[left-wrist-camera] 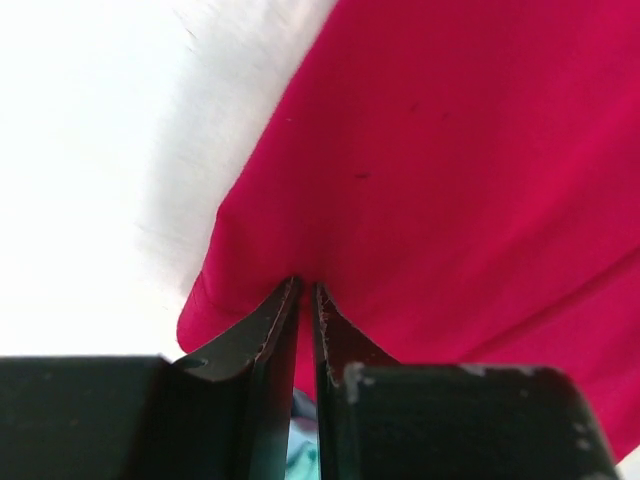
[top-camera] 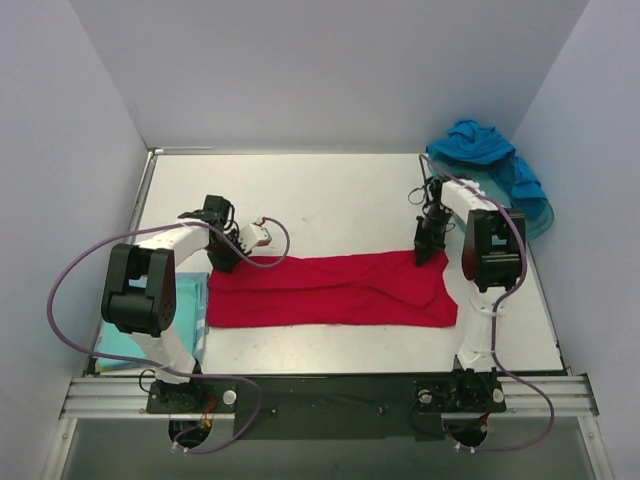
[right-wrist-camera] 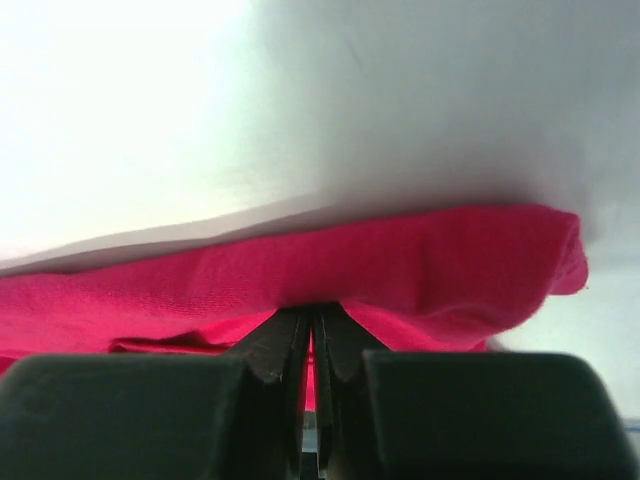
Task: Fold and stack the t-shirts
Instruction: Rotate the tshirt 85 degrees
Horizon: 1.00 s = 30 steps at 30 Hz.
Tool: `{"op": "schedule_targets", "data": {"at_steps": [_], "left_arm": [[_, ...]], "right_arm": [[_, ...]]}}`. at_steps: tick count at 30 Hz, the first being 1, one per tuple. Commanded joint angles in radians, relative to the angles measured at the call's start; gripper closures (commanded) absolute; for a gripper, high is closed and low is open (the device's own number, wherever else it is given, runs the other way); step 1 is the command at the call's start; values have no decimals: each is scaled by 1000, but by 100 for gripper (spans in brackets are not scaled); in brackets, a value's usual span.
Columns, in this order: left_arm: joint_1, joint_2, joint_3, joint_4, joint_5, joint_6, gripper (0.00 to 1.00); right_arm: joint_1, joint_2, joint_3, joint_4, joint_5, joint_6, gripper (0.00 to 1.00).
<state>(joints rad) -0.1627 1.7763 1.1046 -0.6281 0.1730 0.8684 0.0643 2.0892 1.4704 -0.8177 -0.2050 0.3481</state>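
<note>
The red t-shirt (top-camera: 330, 290) lies folded into a long band across the middle of the table. My left gripper (top-camera: 222, 258) is shut on its far left corner; in the left wrist view the fingers pinch red cloth (left-wrist-camera: 420, 170). My right gripper (top-camera: 428, 252) is shut on its far right corner; the right wrist view shows a folded red edge (right-wrist-camera: 400, 260) in the jaws. The blue t-shirt (top-camera: 478, 145) lies crumpled at the back right. The pale aqua t-shirt (top-camera: 185, 310) lies folded at the near left, partly under my left arm.
A translucent teal tray (top-camera: 535, 215) sits at the back right under the blue shirt. White walls enclose the table on three sides. Purple cables loop off both arms.
</note>
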Motion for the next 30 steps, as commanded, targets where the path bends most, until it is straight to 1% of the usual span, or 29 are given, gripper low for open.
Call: {"op": "schedule_targets", "data": {"at_steps": [1,2,3,4,5,6,7,8,9,11,12,13,15,16,17,18,19,20,21,23,25,28,30], "left_arm": [[6,-89,-63,-132,-1,11,80],[6,-97,-58,-157,38,12,79],[6,-109,-43,-206,55,11,79],[3,-115,-35,-225,103,14,79],[2,-124,-11,-269,121,15,78],[0,-124,6,-287,167,17,78],[2,-121,46,-333,187,17,78],[3,-118,76,-353,239,12,78],[5,-106,128,-399,268,11,77],[5,-97,188,-407,312,-28,77],[5,-92,201,-374,306,-45,77],[5,-81,219,-351,287,-72,77],[3,-63,224,-291,241,-91,77],[0,-54,212,-238,221,-97,77],[0,-34,206,-219,176,-97,77],[-1,-12,196,-184,160,-98,77],[0,-2,192,-174,126,-88,77],[-1,17,187,-153,114,-85,77],[-1,24,184,-148,91,-71,77],[0,41,173,-139,65,-49,77],[2,45,152,-151,54,-19,77],[2,22,80,-189,63,10,77],[-3,-6,35,-219,78,27,77]], "right_arm": [[6,188,285,-81,44,-21,100],[8,213,395,-98,38,-23,100],[8,267,445,-127,33,-23,100],[9,293,555,-141,4,-27,100],[15,322,599,-152,-14,-31,100],[20,333,681,-153,-51,-47,100],[35,336,712,-153,-62,-61,100],[42,335,770,-153,-72,-92,100],[54,312,787,-149,-71,-107,100],[54,260,801,-146,-56,-115,99],[51,238,774,-144,-28,-107,98],[46,182,753,-137,-7,-104,97],[42,93,589,-126,86,-100,97],[39,34,546,-120,110,-90,98],[38,5,442,-118,142,-89,99],[32,-36,394,-118,157,-80,100],[31,-61,290,-113,185,-71,100],[22,-95,247,-107,196,-66,100],[17,-110,161,-103,202,-57,100],[3,-135,78,-83,259,-55,100],[-3,-121,51,-75,259,-72,100],[-3,-28,88,-75,214,-89,100],[-6,47,201,-78,138,-83,100]]}}
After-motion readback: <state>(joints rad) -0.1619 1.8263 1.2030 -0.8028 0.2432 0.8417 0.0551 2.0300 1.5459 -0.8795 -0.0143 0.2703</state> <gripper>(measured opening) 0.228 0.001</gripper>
